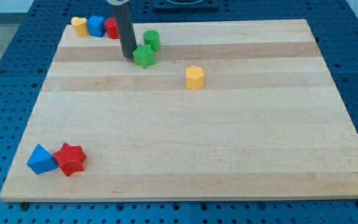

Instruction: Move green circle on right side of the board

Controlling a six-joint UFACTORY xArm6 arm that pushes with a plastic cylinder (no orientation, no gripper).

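Note:
The green circle (152,39) is a short green cylinder near the view's top, left of centre, on the wooden board (229,143). A green star (144,56) sits just below and left of it, almost touching it. My tip (129,57) is at the left edge of the green star, touching or nearly touching it, and left and below the green circle. The dark rod rises from there to the view's top edge.
A yellow heart (78,25), a blue block (96,25) and a red block (112,28), partly hidden by the rod, line the top left. A yellow hexagon (194,77) lies right of the star. A blue triangle (41,160) and red star (71,158) sit bottom left.

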